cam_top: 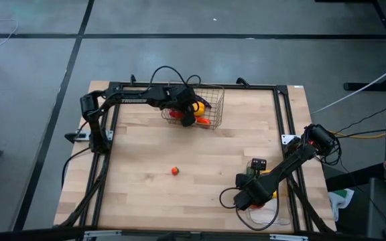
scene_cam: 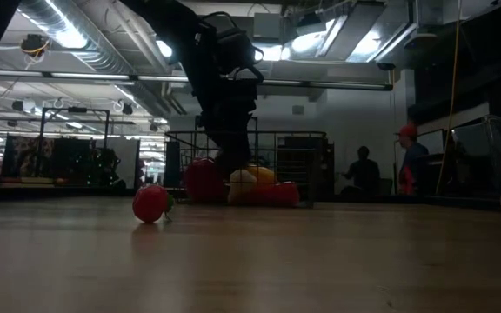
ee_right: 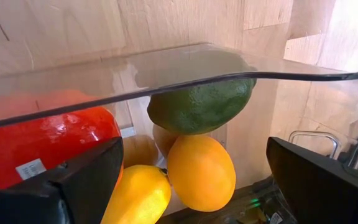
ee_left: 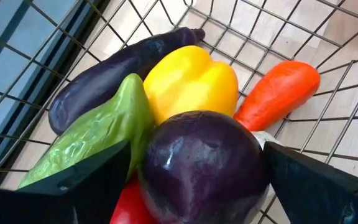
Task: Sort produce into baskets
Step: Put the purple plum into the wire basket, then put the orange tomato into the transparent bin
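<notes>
Left gripper (ee_left: 197, 180) sits over the wire basket (cam_top: 213, 100) at the table's far edge, jaws spread wide to either side of a round dark purple piece (ee_left: 201, 165); gaps show on both sides, so it reads as let go or about to be, resting on the pile rather than gripped. Under and around it in the basket: a yellow pepper (ee_left: 191, 84), a long eggplant (ee_left: 114, 71), a green pepper, an orange carrot-like piece (ee_left: 278, 93), and a bit of red (ee_left: 126, 205) below. All vegetables, so this basket looks like the veg side. Right gripper (ee_right: 194, 180) is at the near right of the table, fingers spread wide, holding nothing, parked over the clear plastic tray (ee_right: 166, 78); looks like it is waiting. Through the tray wall: a green lime-like fruit (ee_right: 201, 102), an orange (ee_right: 201, 171), a yellow fruit (ee_right: 135, 199), and a red one with a sticker (ee_right: 48, 140), so fruit goes here. One small red piece with a green top (cam_top: 175, 171) lies alone mid-table, well apart from both containers, unsorted. Judging by that, the task is nearly done; this looks like the last pick.
</notes>
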You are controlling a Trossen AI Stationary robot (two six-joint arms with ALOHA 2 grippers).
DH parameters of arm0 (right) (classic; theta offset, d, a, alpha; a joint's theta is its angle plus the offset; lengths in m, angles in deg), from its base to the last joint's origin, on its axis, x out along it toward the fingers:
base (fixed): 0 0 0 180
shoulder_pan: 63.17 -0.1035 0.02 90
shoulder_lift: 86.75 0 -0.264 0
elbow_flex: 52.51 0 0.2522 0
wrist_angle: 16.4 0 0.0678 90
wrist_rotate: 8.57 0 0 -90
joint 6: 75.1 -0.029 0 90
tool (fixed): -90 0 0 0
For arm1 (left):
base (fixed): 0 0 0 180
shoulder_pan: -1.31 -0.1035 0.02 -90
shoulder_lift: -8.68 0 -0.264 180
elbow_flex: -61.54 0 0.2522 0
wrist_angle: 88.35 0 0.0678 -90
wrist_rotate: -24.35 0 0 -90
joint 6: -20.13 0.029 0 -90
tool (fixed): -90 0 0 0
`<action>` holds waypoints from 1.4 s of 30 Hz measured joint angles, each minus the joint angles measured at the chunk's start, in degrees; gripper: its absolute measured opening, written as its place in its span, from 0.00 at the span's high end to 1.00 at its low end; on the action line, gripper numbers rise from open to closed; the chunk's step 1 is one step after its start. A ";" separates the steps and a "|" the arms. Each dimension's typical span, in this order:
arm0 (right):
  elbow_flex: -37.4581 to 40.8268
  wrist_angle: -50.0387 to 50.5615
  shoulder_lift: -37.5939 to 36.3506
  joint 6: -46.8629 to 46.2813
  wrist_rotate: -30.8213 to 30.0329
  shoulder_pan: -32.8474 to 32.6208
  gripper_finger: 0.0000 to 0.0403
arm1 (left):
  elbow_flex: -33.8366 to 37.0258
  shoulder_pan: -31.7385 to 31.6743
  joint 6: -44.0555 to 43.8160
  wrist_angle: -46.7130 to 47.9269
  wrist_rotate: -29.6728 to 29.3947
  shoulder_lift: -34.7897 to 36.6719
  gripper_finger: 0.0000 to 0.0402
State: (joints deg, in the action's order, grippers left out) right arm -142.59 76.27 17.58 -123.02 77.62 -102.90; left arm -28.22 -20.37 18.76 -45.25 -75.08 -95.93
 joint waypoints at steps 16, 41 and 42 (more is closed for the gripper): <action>0.00 0.14 0.00 0.00 0.00 0.00 0.03 | -3.79 -0.61 1.34 0.02 0.11 0.00 0.10; -11.04 -1.31 -0.04 14.74 -18.21 6.03 0.03 | -8.94 10.07 -2.66 19.98 0.35 19.81 0.10; -11.04 -2.97 -0.04 15.71 -19.72 6.66 0.03 | -8.94 10.96 -3.45 20.54 0.34 20.79 0.10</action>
State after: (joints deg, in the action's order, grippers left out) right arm -153.62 73.30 17.54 -107.32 57.90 -96.24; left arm -37.16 -9.40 15.31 -24.70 -74.74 -75.15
